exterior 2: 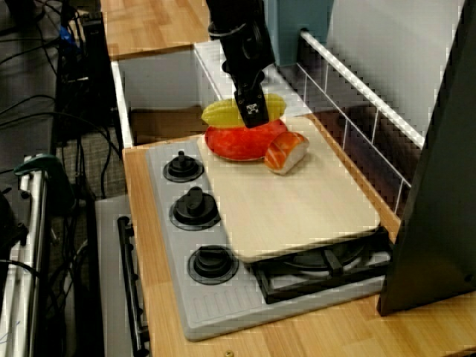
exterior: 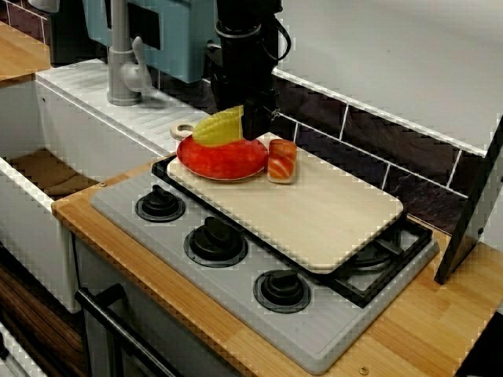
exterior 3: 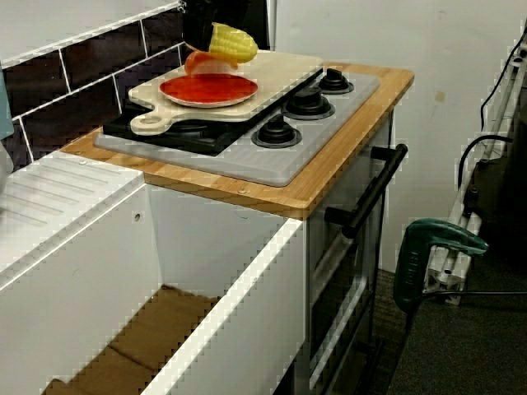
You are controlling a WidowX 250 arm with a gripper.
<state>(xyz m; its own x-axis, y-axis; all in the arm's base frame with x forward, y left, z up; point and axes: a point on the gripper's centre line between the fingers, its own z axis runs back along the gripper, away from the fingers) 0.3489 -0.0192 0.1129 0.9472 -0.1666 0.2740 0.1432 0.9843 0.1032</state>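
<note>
My gripper (exterior: 250, 124) hangs from the black arm over the back left of the wooden cutting board (exterior: 322, 216) and is shut on a yellow corn cob (exterior: 219, 128). The cob is held a little above a red plate (exterior: 222, 161) that lies on the board. In the view from the sink side, the corn cob (exterior 3: 233, 44) is clearly off the plate (exterior 3: 207, 89). An orange and white salmon sushi piece (exterior: 282, 161) stands on the board, touching the plate's right rim. From the side view, the gripper (exterior 2: 251, 111) grips the corn cob (exterior 2: 221, 113) around its middle.
The board covers the grey stove top (exterior: 236, 298), which has three black knobs (exterior: 214, 239) along its front. A white sink (exterior: 47, 169) and grey faucet (exterior: 122, 67) are to the left. A dark slanted panel (exterior: 475, 212) stands at the right. A green clamp (exterior 3: 432, 247) sits beside the oven.
</note>
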